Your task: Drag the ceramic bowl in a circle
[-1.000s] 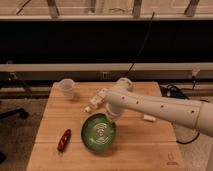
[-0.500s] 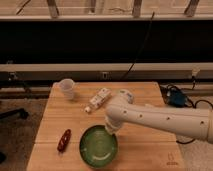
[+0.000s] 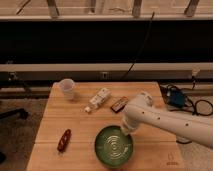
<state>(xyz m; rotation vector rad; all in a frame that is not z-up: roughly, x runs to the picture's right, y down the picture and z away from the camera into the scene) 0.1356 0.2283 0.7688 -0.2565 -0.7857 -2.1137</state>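
Observation:
The ceramic bowl [image 3: 114,146] is wide, glossy green, with pale rings inside. It sits on the wooden table [image 3: 80,122] near the front edge, a little right of centre. My white arm [image 3: 165,122] reaches in from the right. Its gripper [image 3: 126,131] is at the bowl's far right rim, pointing down, and the wrist hides most of it. I cannot see how it meets the rim.
A small white cup [image 3: 67,88] stands at the table's back left. A white bottle [image 3: 100,98] and a brown bar [image 3: 119,103] lie behind the bowl. A red object [image 3: 64,140] lies front left. Cables and a blue device [image 3: 176,97] sit to the right.
The bowl has slid toward the table's front edge and then to the right, with the gripper staying at its rim. The arm has swung along with it.

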